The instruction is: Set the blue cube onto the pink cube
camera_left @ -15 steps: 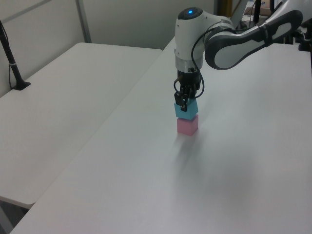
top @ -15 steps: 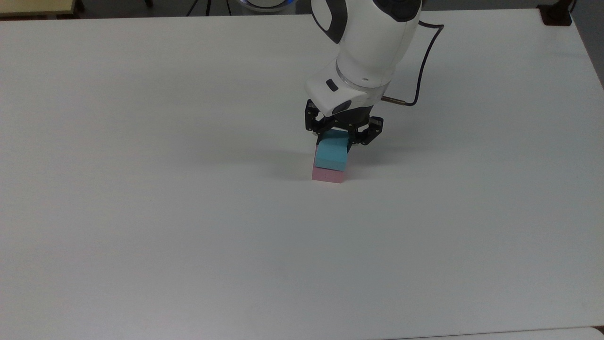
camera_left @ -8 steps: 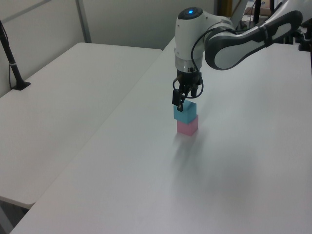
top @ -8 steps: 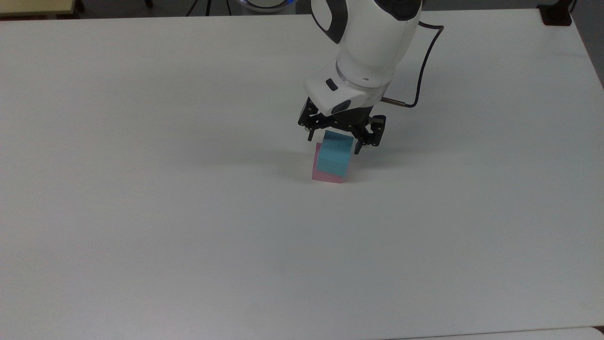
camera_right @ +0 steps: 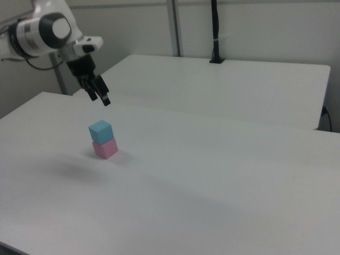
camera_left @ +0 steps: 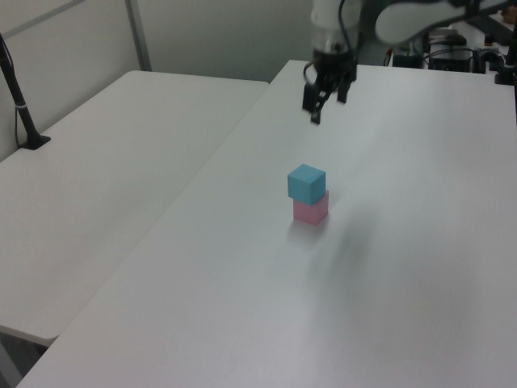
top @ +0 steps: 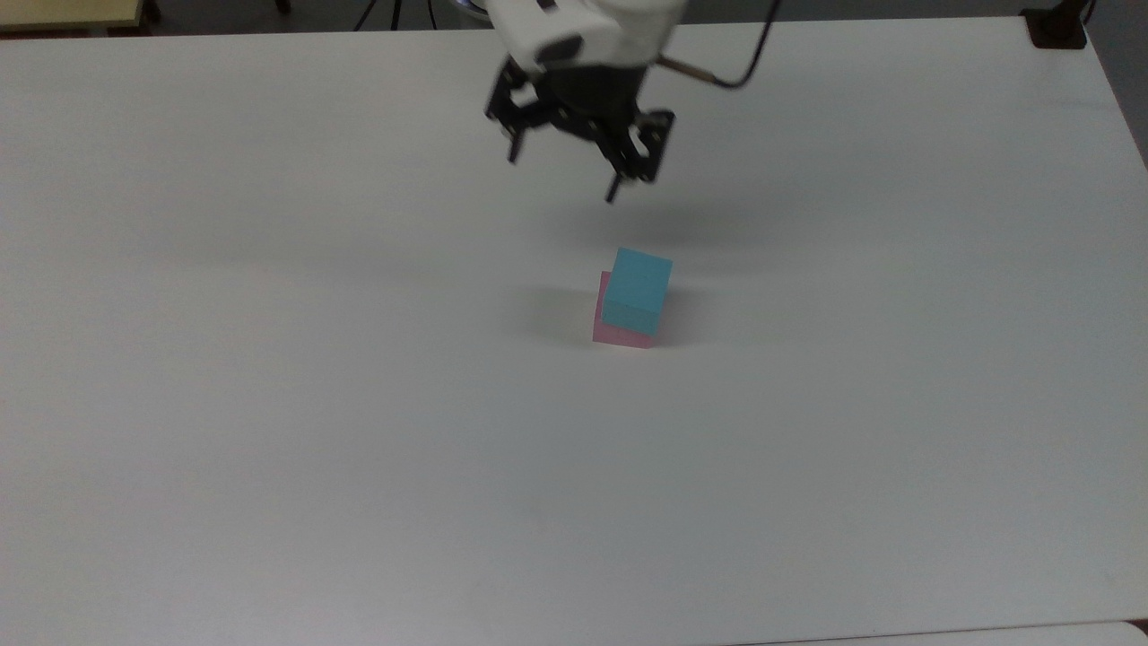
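The blue cube (top: 638,289) (camera_left: 306,183) (camera_right: 100,131) rests on top of the pink cube (top: 619,335) (camera_left: 311,210) (camera_right: 105,149), turned a little so their edges do not line up. Both stand on the white table (top: 359,404). My gripper (top: 563,176) (camera_left: 321,109) (camera_right: 99,98) hangs open and empty, well above the stack and off toward the top view's upper left. Nothing is between its black fingers (top: 615,187).
A second white table (camera_left: 113,162) (camera_right: 228,79) stands alongside with a narrow gap between. A black post (camera_left: 23,113) (camera_right: 214,32) is clamped at its far edge. A cable (top: 717,79) trails from the wrist.
The gripper let go of the blue cube, opened, and rose up and away from the stack toward the top view's upper left. The blue cube stays on the pink cube.
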Tool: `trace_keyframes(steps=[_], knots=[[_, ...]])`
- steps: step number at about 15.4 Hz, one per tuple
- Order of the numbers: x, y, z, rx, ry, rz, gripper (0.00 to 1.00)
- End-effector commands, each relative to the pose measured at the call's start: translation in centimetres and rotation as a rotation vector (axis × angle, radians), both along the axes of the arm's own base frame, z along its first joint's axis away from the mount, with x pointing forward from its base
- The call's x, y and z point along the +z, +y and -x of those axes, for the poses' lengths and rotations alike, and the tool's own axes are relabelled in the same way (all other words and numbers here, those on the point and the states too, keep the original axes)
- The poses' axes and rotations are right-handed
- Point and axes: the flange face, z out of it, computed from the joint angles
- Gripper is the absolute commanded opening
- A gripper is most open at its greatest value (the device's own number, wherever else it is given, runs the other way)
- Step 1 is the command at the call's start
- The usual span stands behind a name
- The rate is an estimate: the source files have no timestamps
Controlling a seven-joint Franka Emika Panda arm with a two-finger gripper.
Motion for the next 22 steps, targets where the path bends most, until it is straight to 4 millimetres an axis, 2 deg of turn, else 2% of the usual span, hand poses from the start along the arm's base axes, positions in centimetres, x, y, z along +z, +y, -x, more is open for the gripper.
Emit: trace_keyframes(steps=[1, 3, 5, 7, 9, 12, 16, 21, 22], knots=[[5.2, -5.0, 3.9, -0.004, 0.048, -0.043, 1.00], [7.3, -7.7, 5.7, -0.025, 0.063, -0.051, 1.00], [8.4, -9.3, 6.9, 0.002, 0.060, -0.064, 1.00], [9.2, -11.5, 7.4, 0.035, 0.054, -0.063, 1.00], [9.2, -13.1, 8.0, 0.088, 0.072, -0.066, 1.00], [9.1, -14.3, 8.3, 0.243, 0.103, -0.057, 1.00], [8.8, -14.5, 8.4, 0.258, 0.109, -0.076, 1.00], [9.3, -16.2, 8.6, 0.273, 0.105, -0.078, 1.00], [9.5, -17.1, 8.7, 0.257, 0.099, -0.094, 1.00]])
